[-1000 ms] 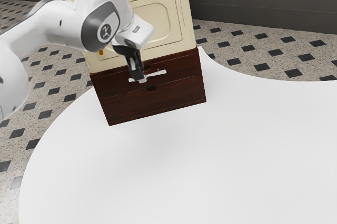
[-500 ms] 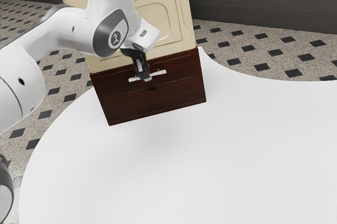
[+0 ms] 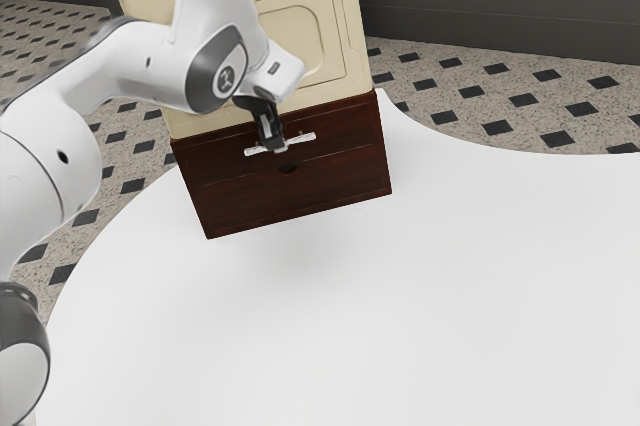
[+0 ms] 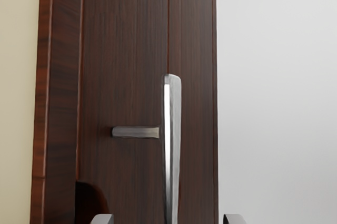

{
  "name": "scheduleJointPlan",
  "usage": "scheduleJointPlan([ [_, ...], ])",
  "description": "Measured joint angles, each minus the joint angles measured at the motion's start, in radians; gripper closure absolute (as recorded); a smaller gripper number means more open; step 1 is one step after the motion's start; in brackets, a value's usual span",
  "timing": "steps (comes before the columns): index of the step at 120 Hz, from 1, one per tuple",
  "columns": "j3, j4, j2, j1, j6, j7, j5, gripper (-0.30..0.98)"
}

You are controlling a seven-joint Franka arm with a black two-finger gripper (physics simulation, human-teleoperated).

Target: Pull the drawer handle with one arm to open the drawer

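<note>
My gripper (image 3: pixel 276 146) is at the silver bar handle (image 3: pixel 302 138) on the upper drawer (image 3: pixel 350 124) of the dark wooden cabinet. That drawer's front stands flush with the cabinet, shut. In the wrist view my gripper (image 4: pixel 168 219) is open, its two tips wide apart at the lower edge. The lower part of the handle (image 4: pixel 172 129) runs between them, with a visible space on either side. One post joins the bar to the drawer front (image 4: pixel 126 87).
A cream cabinet section (image 3: pixel 340 46) with a raised panel rests over the dark drawers. Below them is a lower drawer front (image 3: pixel 330 182) with a dark notch. The white table (image 3: pixel 400 296) has a curved edge, with tiled floor (image 3: pixel 500 106) beyond.
My hand has moved toward the exterior view's right along the drawer front, slightly upward in that view, bringing the gripper near the handle's middle. The handle and drawers have stayed put.
</note>
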Motion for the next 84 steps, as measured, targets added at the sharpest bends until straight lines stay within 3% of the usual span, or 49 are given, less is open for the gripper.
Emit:
scheduleJointPlan([
  [84,-0.002,-0.021,0.011,-0.001,0.004,-0.006,-0.01,0.66],
])
